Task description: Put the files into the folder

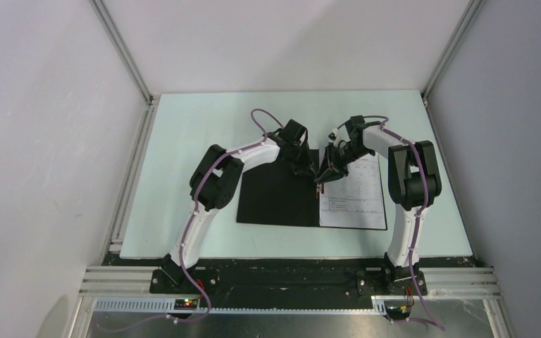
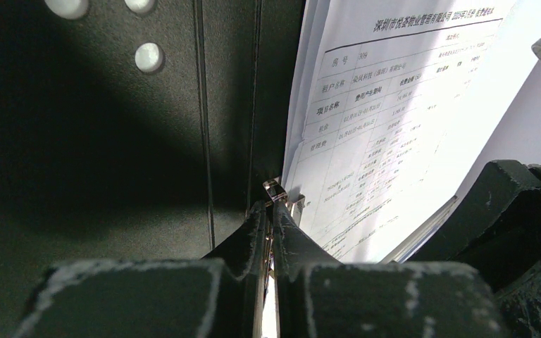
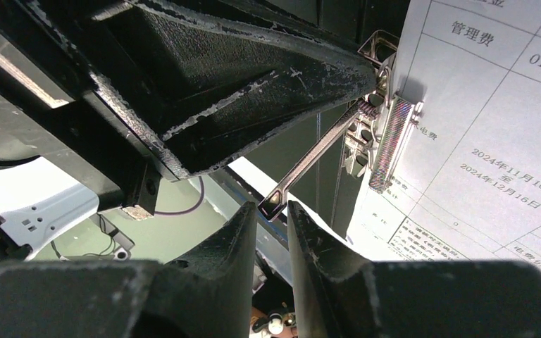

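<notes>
The folder (image 1: 278, 197) lies open on the table, black inside up. The files (image 1: 356, 197), white sheets printed with tables, rest on its right half. Both grippers meet over the spine. My left gripper (image 2: 271, 211) is shut on a small metal tab of the clip (image 2: 276, 190), beside the files' (image 2: 394, 105) edge. In the right wrist view a thin metal clip lever (image 3: 310, 162) slants down from the clip's spring (image 3: 387, 141). Its free end sits between the tips of my right gripper (image 3: 272, 211). The left gripper's fingers (image 3: 253, 77) fill the top of that view.
The pale green table (image 1: 204, 127) surrounds the folder, with grey walls and metal frame posts on three sides. Both arm bases stand on the black rail (image 1: 289, 282) at the near edge. Purple cables loop over each arm.
</notes>
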{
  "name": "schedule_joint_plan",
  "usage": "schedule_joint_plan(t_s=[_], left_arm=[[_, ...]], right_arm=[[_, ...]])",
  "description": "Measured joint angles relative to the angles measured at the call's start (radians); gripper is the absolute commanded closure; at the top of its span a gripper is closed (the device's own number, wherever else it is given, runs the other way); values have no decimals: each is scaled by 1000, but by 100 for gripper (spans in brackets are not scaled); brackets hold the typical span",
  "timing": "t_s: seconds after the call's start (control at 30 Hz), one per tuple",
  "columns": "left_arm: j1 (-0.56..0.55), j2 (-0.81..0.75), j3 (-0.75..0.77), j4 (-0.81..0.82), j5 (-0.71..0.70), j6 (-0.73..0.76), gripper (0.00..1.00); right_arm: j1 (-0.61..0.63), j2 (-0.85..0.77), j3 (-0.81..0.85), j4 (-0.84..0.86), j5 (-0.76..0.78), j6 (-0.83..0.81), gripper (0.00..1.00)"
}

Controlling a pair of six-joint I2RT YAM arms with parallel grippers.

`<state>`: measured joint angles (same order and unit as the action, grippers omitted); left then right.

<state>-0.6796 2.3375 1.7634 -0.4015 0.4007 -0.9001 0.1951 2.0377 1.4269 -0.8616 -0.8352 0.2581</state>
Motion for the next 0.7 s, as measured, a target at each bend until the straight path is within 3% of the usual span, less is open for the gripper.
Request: schedule_joint_plan(t_s=[0.7], left_arm=[[2,0,0,0,3,-1,94]], right_arm=[[-8,16,-34,-1,5,2,80]])
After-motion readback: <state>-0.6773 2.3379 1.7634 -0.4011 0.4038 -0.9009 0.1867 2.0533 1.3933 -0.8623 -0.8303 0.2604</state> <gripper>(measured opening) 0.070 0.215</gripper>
